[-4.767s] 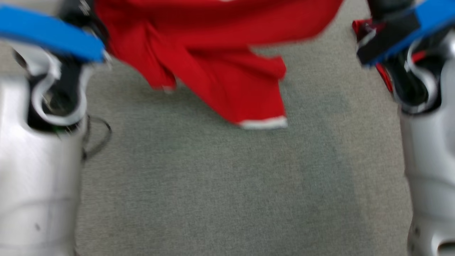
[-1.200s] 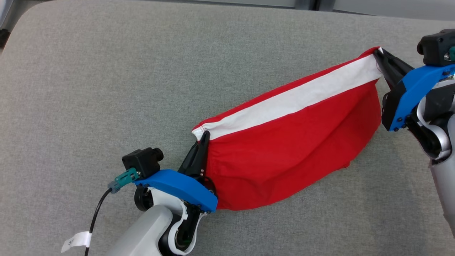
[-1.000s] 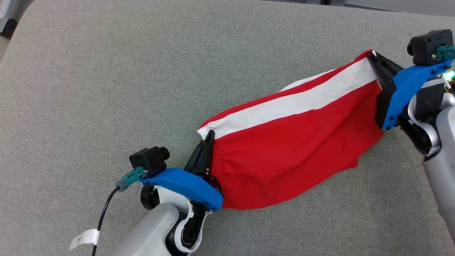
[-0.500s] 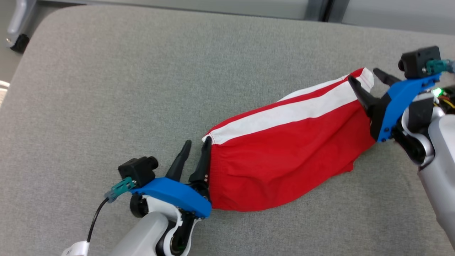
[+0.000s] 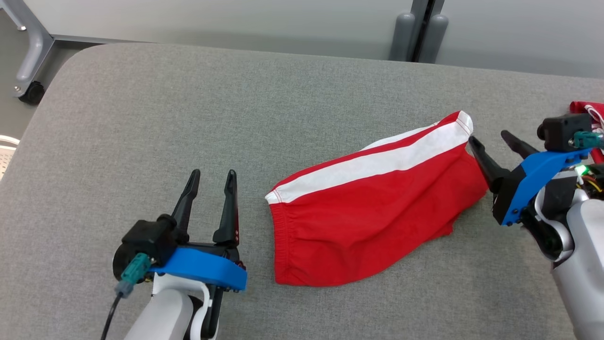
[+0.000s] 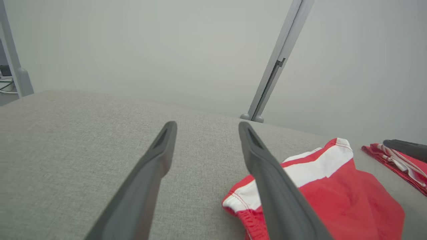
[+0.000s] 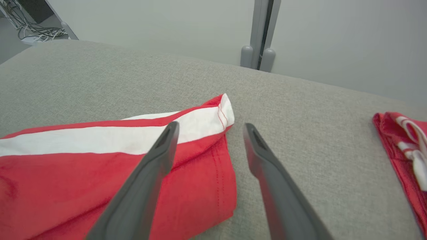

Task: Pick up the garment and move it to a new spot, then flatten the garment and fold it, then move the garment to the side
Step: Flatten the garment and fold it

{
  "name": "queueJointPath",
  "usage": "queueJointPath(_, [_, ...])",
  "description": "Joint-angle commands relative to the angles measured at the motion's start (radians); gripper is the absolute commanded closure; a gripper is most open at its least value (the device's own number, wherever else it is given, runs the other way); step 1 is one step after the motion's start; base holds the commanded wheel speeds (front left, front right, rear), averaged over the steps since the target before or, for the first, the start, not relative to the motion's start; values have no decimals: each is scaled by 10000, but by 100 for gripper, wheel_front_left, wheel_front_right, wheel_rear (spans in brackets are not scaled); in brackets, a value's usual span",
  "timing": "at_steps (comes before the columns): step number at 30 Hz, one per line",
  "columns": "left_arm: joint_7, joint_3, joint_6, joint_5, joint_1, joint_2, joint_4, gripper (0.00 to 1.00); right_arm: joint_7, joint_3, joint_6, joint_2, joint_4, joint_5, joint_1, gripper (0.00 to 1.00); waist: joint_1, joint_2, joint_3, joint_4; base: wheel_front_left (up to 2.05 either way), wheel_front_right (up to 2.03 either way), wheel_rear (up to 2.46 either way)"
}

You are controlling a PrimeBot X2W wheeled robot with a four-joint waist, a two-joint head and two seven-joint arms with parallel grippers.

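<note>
Well, red garment (image 5: 373, 226), white stripe (image 5: 377, 165), left gripper (image 5: 213, 173), right gripper (image 5: 488, 137), both spread

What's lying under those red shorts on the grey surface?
The shorts lie flat on the grey pad, with nothing poking out round their edges. A lower layer of their own cloth peeks out at the far edge. Whatever else is beneath is covered.

garment (image 5: 373, 222) showing plain red with a broad white stripe, surface (image 5: 165, 118) showing mottled grey weave, second cloth (image 5: 590, 111) showing red with thin white stripes, left gripper (image 5: 213, 173) and right gripper (image 5: 488, 137) wearing black fingers (image 5: 230, 203), bright blue brackets (image 5: 203, 267)
</note>
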Motion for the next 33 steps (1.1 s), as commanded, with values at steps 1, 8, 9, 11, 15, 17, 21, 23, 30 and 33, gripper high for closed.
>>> queueJointPath(1, [-39,104,47,291,157,-7,-17,0,-62,-62,5,65,40,-103,122,0,1,1,7,12,0,0,0])
queueJointPath(8, [-41,1156,-193,1506,519,-226,-161,0,122,-934,5,800,784,-345,-192,0,1,1,251,86,0,0,0])
queueJointPath(9, [-41,1293,-267,1587,544,-265,-177,0,73,-1081,5,863,911,-454,-286,0,1,1,332,122,0,0,0])
queueJointPath(11, [-41,1582,-401,1748,567,-396,-233,0,-84,-1483,5,1048,1282,-724,-458,0,1,1,464,203,0,0,0])
queueJointPath(15, [-41,2008,-686,1987,509,-620,-293,0,-366,-2215,5,1483,2122,-1383,-844,0,1,1,701,388,0,0,0])
queueJointPath(17, [-41,2179,-801,2107,473,-753,-300,0,-429,-2485,5,1703,2483,-1641,-1002,0,1,1,799,474,0,0,0])
queueJointPath(21, [-42,2448,-1003,2259,445,-939,-219,0,-402,-2597,5,1894,3097,-2178,-1146,0,1,1,901,603,0,0,0])
queueJointPath(23, [-42,2546,-1097,2329,470,-1008,-183,0,-318,-2574,5,1939,3389,-2473,-1166,0,1,1,922,636,0,0,0])
queueJointPath(30, [-42,2813,-1310,2497,505,-1184,-70,0,176,-2146,7,2066,4090,-2939,-1289,100,1,1,954,680,0,0,0])
queueJointPath(33, [-42,2844,-1395,2547,455,-1244,-36,0,77,-2202,0,2050,4182,-2991,-1366,100,1,1,971,693,0,0,0])
